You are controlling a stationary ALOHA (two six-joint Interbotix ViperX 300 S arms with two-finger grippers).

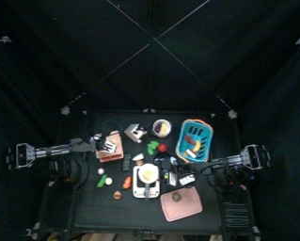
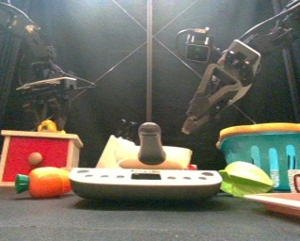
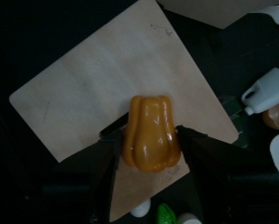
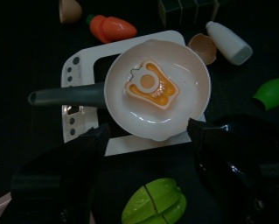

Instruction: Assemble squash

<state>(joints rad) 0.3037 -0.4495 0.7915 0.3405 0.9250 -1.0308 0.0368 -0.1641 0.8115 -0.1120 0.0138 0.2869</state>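
A: From the top, the small table [image 1: 83, 193] is crowded: a teal basket [image 1: 194, 139] at the right rear, a pink tray [image 1: 181, 203] at the front right, a white pan [image 1: 146, 177] in the middle. The left arm reaches in over the left rear; the right arm sits by the basket.

B: Front view now. The left gripper [image 2: 47, 117] hangs above a red box [image 2: 40, 152] with something orange-yellow between its jaws. The right gripper [image 2: 190, 120] hangs high behind a white toy stove; an orange vegetable [image 2: 47, 182] lies left of the stove, a green piece [image 2: 246, 176] right of it.

A: Left wrist: there's the squash piece [image 3: 152, 131], orange, clamped between both jaws over a pale wooden board [image 3: 101, 79]. A firm grasp.

B: Right wrist: it looks down on the pan holding the other squash piece, with the green piece nearby. Its own jaws are dark here; they stand wide open.
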